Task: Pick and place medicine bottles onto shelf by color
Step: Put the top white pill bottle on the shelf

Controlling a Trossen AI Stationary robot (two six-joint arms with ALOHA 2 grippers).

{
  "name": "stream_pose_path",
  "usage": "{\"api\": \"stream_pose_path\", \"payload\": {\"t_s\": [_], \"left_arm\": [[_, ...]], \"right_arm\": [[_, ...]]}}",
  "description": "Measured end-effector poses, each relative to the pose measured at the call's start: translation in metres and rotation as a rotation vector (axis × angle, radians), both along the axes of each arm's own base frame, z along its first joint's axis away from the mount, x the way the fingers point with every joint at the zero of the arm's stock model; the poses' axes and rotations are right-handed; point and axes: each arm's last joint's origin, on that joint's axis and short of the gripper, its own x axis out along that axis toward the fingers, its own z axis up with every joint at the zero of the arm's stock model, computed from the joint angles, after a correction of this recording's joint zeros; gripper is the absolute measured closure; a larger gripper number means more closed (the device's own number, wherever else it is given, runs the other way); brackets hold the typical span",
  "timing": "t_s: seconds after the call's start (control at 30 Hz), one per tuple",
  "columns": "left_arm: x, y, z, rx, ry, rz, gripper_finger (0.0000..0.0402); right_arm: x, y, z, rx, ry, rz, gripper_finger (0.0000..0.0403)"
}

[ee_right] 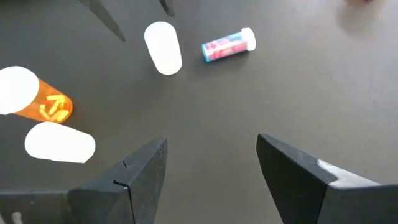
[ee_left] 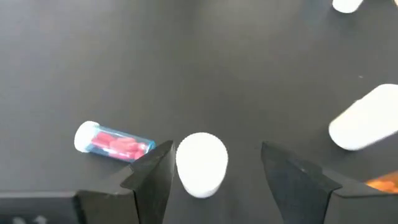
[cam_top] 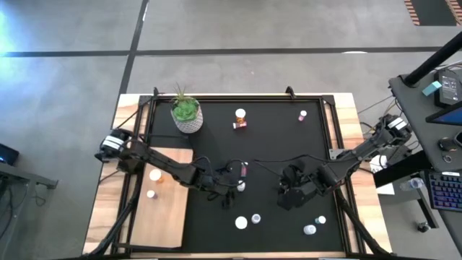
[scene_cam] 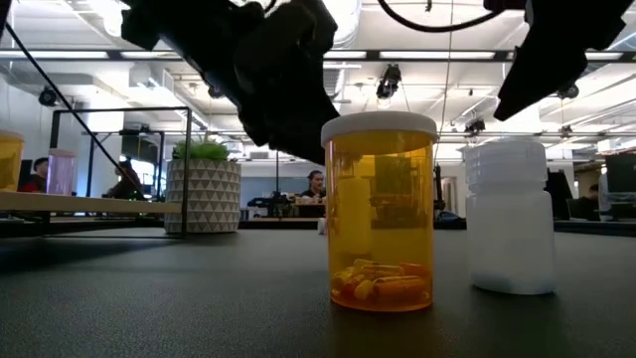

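Note:
My left gripper (ee_left: 216,152) is open low over the black mat (cam_top: 289,144), its fingers on either side of a small upright white bottle (ee_left: 201,163) without visibly touching it. A pink-filled bottle (ee_left: 115,141) lies on its side just beyond. My right gripper (ee_right: 211,140) hangs open above bare mat with nothing between its fingers. In front of it stand an orange bottle (ee_right: 37,99) and a white bottle (ee_right: 59,143). The light-wood shelf (cam_top: 166,209) lies at the mat's left and carries an orange bottle (cam_top: 155,175) and a pink one (cam_top: 151,193).
A speckled pot with a green plant (cam_top: 186,114) stands at the far left of the mat. An orange bottle (cam_top: 240,115) and a pink one (cam_top: 302,114) stand near the far edge. Two more bottles (cam_top: 315,224) stand near the mat's front right.

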Motion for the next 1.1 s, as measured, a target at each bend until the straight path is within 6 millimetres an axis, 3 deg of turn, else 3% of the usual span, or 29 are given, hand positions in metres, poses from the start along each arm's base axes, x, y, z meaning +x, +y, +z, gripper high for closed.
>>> {"api": "stream_pose_path", "payload": {"t_s": [0.27, 0.7, 1.1], "left_arm": [[0.004, 0.002, -0.017, 0.044, 0.039, 0.041, 0.0178], [0.006, 0.003, -0.022, 0.041, 0.031, 0.050, 0.0179], [0.007, 0.003, -0.023, 0.029, 0.037, 0.036, 0.0262]], "right_arm": [[-0.002, -0.001, -0.008, 0.007, 0.004, -0.017, 0.0165], [-0.002, -0.001, -0.009, 0.008, 0.003, -0.016, 0.0165], [-0.002, -0.001, -0.009, 0.019, -0.004, -0.029, 0.0165]]}}
